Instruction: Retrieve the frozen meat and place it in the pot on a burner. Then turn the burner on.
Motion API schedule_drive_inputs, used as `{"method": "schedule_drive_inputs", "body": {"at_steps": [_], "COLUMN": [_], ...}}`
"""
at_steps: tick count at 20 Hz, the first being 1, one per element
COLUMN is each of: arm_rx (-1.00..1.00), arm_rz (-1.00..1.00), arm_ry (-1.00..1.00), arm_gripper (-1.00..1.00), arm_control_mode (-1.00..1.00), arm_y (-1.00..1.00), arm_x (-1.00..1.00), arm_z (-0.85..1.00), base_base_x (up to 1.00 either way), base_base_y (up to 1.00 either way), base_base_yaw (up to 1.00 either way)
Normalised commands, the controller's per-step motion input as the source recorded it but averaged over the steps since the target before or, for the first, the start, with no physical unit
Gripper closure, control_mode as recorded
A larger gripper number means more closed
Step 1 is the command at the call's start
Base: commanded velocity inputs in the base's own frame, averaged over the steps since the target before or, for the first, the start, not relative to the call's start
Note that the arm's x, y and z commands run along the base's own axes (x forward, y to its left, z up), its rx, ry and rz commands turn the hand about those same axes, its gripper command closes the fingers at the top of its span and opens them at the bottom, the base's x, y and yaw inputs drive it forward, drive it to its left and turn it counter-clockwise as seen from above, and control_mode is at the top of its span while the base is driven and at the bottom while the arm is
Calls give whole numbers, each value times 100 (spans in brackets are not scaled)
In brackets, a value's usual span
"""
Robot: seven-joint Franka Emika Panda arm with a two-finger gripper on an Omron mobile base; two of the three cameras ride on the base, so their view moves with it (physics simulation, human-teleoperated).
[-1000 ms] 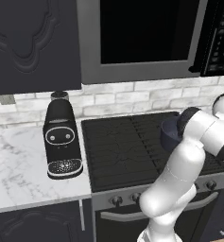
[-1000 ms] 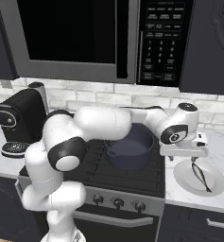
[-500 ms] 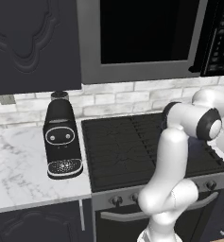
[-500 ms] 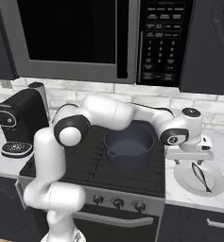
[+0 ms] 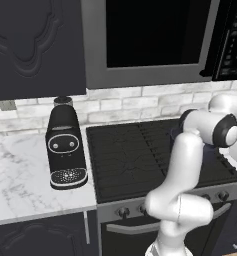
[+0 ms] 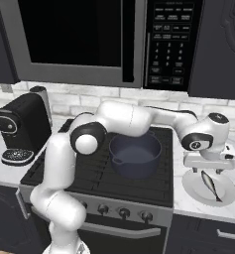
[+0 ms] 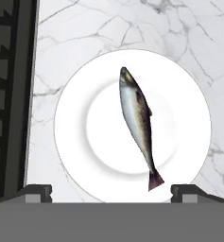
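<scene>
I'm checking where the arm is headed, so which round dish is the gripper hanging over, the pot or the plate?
The white plate on the marble counter right of the cooktop, carrying the fish. The gripper hangs above it; the dark pot sits on the grates, empty.

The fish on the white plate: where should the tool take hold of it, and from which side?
Grip the fish across its thick middle, coming straight down from above. It lies flat and alone on the plate, its body widest there and tapering toward the tail, so the open tool can straddle it.

Pot (image 6: 135, 154) on cooktop (image 6: 79, 171), right rear. Coffee machine (image 6: 21, 127) on counter (image 5: 20, 190) left of cooktop. Plate (image 7: 75, 137) on counter right of cooktop; fish (image 7: 138, 123) on plate. Microwave (image 6: 89, 39) above cooktop.
</scene>
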Motion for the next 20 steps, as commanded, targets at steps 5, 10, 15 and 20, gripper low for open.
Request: {"method": "schedule_drive_inputs", "body": {"at_steps": [5, 10, 15, 20], "arm_rx": [2, 0, 0, 0], "arm_rz": [0, 0, 0, 0], "arm_ry": [0, 0, 0, 0], "arm_gripper": [-100, -100, -100, -100], "arm_control_mode": [-100, -100, -100, -100], "arm_y": [0, 0, -2, -11], "arm_x": [0, 8, 10, 13], "arm_z": [-8, -24, -32, -28], "base_base_x": [0, 0, 0, 0], "base_base_y": [0, 0, 0, 0], "base_base_yaw": [0, 0, 0, 0]}}
